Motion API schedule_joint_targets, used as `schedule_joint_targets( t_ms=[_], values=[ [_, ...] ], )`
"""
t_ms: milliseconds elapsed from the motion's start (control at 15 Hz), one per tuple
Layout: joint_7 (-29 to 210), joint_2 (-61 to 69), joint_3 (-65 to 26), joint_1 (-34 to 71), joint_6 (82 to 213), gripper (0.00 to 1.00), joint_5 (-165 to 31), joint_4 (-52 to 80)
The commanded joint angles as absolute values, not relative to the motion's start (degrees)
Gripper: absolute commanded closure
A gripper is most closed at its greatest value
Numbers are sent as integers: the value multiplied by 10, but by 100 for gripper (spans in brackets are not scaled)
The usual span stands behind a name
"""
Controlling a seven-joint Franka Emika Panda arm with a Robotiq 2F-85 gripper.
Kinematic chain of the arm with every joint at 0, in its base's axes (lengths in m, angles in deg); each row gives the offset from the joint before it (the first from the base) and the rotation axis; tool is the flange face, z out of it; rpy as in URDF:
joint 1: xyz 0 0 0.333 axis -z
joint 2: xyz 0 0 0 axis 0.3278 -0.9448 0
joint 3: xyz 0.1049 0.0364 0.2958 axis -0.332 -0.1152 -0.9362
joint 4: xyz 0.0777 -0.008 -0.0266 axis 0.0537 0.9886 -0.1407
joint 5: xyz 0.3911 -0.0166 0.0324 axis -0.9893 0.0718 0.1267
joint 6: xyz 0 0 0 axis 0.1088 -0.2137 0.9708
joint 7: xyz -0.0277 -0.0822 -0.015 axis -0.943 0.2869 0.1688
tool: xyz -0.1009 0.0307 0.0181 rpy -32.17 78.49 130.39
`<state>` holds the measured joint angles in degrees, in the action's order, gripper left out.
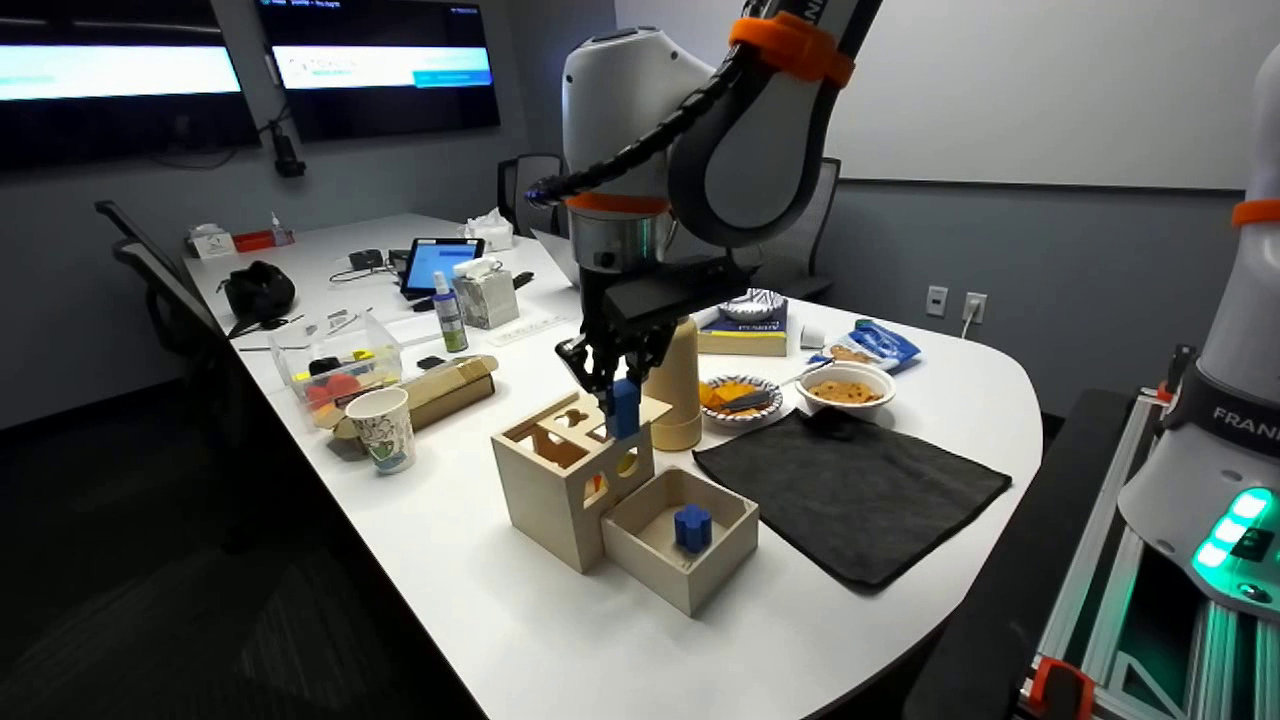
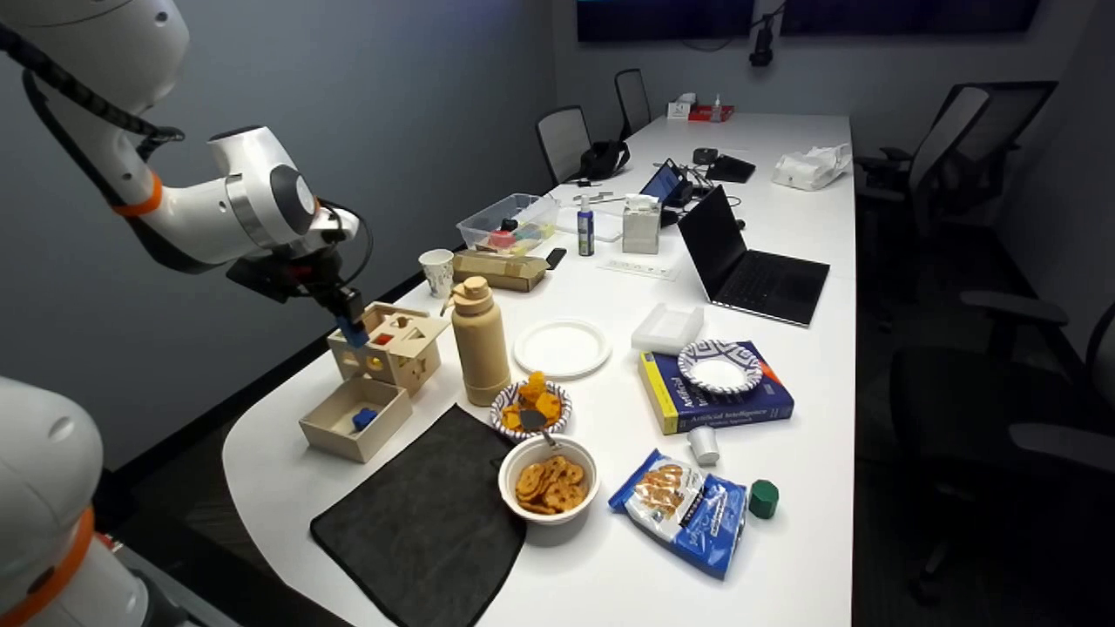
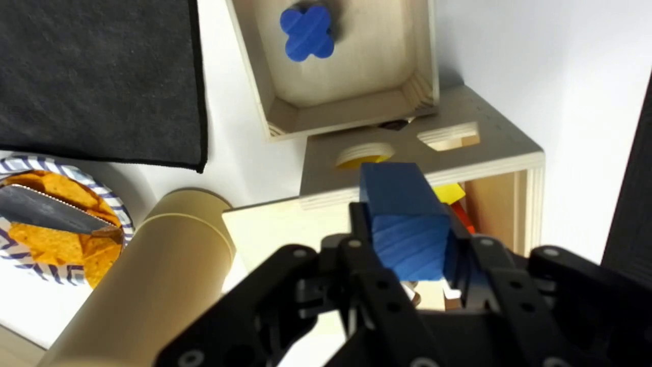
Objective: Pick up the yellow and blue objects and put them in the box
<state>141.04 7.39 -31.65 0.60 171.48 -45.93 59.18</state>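
Observation:
My gripper (image 3: 406, 224) is shut on a blue rectangular block (image 3: 397, 186) and holds it above the wooden box (image 3: 501, 142). In both exterior views the held block (image 1: 624, 412) (image 2: 353, 333) hangs from the gripper (image 1: 608, 378) (image 2: 347, 312) at the top edge of the box (image 1: 545, 505) (image 2: 409, 364). Whether it touches the box is unclear. A yellow block (image 3: 449, 193) lies inside the box beside something red, partly hidden by my finger. A blue clover-shaped block (image 3: 307, 33) (image 1: 693, 528) (image 2: 364, 419) sits in the shallow tray (image 3: 351, 114) against the box.
A tall beige bottle (image 1: 676, 385) (image 3: 147, 275) stands close beside the box. A dark cloth (image 1: 850, 490) lies by the tray. Bowls of chips (image 2: 531, 407) and crackers (image 2: 549, 481) stand past it. A paper cup (image 1: 382, 430) and a cardboard box (image 1: 445, 400) are behind the box.

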Motion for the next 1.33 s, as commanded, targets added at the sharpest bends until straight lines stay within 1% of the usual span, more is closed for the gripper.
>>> schedule_joint_targets(
  t_ms=[0, 333, 400, 1267],
  values=[
    [1365, 83, -324, 23, 1705, 91, -477, 578],
    [1330, 66, -326, 37, 1706, 91, -490, 556],
    [1315, 64, -312, 22, 1705, 91, -505, 553],
    [1251, 2, -287, 3, 1708, 91, -555, 504]
  ],
)
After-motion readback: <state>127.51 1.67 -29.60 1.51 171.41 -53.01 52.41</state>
